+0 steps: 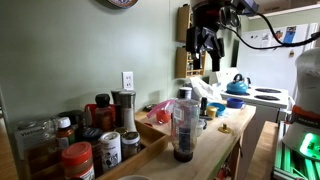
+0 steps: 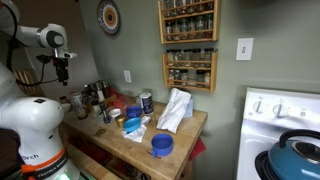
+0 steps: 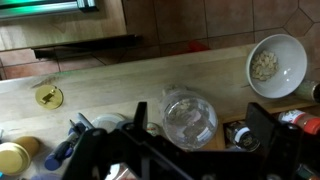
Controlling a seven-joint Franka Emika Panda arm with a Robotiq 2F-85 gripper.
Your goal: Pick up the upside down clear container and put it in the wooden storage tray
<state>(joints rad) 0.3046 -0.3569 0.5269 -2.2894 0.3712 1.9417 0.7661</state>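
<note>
The clear container (image 1: 183, 128) stands upright on the wooden counter, tall and slim with a dark end at the bottom. In the wrist view I look straight down on its round clear top (image 3: 190, 117). My gripper (image 1: 205, 42) hangs high above it, open and empty. In the wrist view the container lies between the two dark fingers (image 3: 202, 128), far below them. The gripper also shows in an exterior view (image 2: 62, 70), high at the left. A wooden tray (image 1: 147, 151) with several spice jars stands left of the container.
A steel-and-glass grinder (image 1: 123, 108) and jars stand by the wall. A wooden box (image 1: 152, 129) stands beside a pink thing. A white bowl (image 3: 277, 62) with food, a yellow lid (image 3: 48, 96), a blue bowl (image 2: 162, 145) and a white cloth (image 2: 175, 108) lie on the counter. A stove (image 1: 262, 97) stands beyond.
</note>
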